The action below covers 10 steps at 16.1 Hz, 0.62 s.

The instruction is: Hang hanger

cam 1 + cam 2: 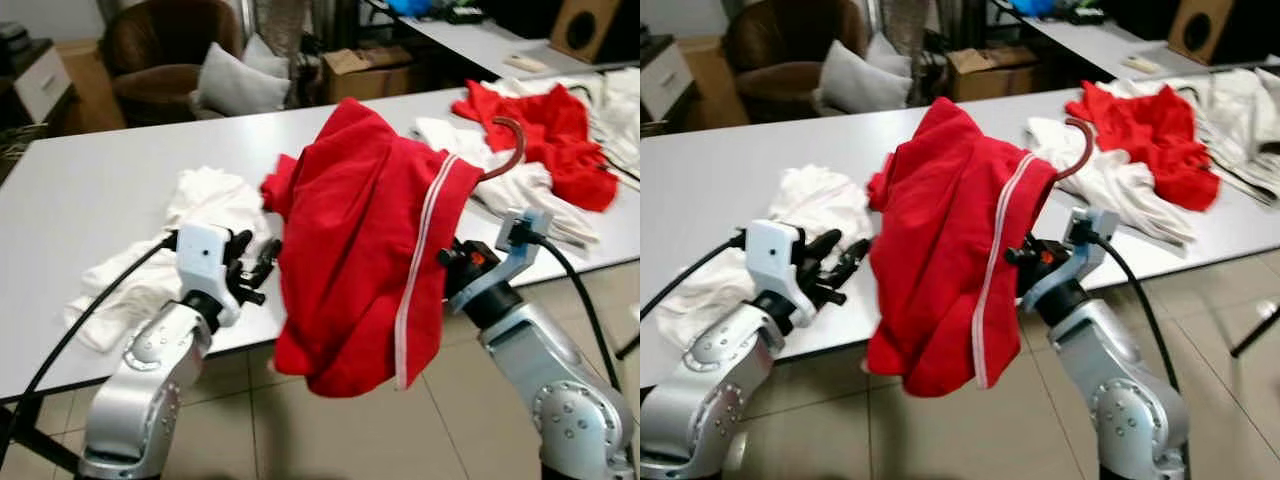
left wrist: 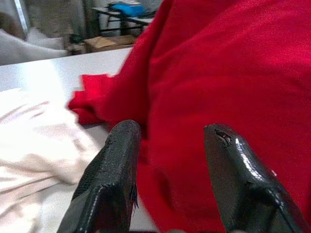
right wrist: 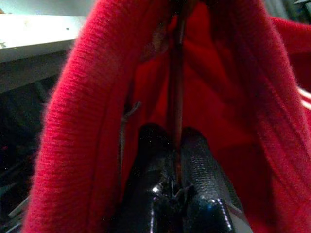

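- Above the bench [image 1: 90, 190] front edge: hanger [image 1: 512, 140] held up in the air, dark red hook poking out on top, red garment [image 1: 365, 250] with white stripe draped over it.
- Right hand [image 3: 176, 160] under the garment, fingers pinched shut on a thin hanger bar.
- Left hand [image 2: 170, 170] just beside the garment, fingers apart, gripping nothing.
- White clothes [image 1: 190, 230] on bench behind left hand; red and white pile [image 1: 540, 130] farther right.

Long white table [image 1: 90, 190], brown armchair [image 1: 165, 60] behind, tiled floor [image 1: 300, 430].
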Motion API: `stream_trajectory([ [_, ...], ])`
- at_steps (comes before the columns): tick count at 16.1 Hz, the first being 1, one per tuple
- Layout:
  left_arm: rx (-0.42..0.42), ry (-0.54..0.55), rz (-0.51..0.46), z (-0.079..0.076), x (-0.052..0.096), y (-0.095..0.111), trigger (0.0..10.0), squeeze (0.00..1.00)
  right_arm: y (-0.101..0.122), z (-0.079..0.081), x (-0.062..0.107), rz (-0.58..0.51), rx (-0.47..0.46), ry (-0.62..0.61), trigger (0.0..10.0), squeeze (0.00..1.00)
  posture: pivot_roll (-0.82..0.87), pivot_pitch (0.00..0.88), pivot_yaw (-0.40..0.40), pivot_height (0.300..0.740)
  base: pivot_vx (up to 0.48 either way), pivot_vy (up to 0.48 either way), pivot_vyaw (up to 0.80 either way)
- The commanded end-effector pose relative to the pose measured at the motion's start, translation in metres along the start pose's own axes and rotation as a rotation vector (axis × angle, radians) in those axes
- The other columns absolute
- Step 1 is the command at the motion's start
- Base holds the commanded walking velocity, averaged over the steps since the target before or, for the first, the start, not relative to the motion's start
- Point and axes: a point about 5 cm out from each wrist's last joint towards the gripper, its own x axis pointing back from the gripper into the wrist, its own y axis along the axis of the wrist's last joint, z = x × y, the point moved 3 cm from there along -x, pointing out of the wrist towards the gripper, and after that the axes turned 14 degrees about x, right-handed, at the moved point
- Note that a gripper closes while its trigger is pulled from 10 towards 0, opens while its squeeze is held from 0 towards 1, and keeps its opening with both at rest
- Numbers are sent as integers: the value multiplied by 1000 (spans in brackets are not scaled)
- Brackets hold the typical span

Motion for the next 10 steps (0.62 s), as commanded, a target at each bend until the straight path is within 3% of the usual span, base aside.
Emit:
stream_trajectory([
  [1,-22,14,-8,3,1,4,10000,0,4,4,-2,-25,-1,19,10000,0,-62,0,55,740,0,-401,0],
  [5,-24,16,-5,7,-3,5,10000,0,4,5,-1,-31,-6,-8,10000,0,-87,0,71,740,0,-439,0],
  [10,-31,4,5,2,-4,3,10000,0,5,-2,-2,-29,2,-22,10000,0,-68,0,71,740,0,-440,0],
])
